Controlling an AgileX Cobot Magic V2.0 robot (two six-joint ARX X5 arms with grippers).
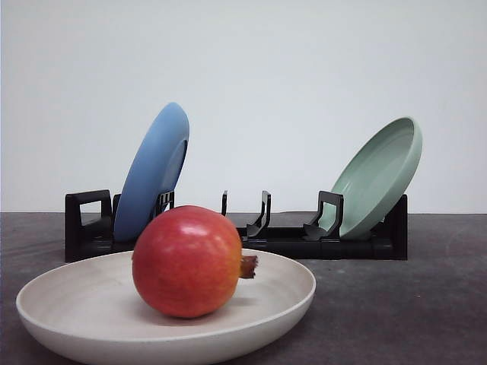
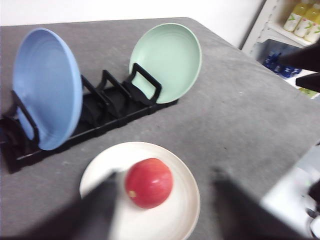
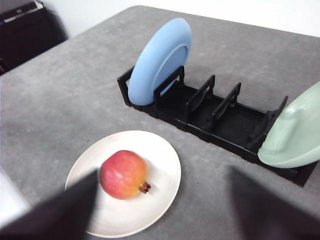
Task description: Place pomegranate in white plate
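The pomegranate lies in the plate; rack behind.

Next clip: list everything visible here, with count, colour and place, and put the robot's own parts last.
pomegranate: one, red with a yellow blush, lying on the white plate.
white plate: one, cream, on the table in front of the rack.
rack: one, black, on the table behind the white plate.
blue plate: one, standing in the rack's left end.
green plate: one, pale green, leaning in the rack's right end.
table: one, dark grey.
shelf with bottles: beside the table, blurred.
left fingers: dark, blurred, apart, above the white plate.
right fingers: dark, blurred, apart.
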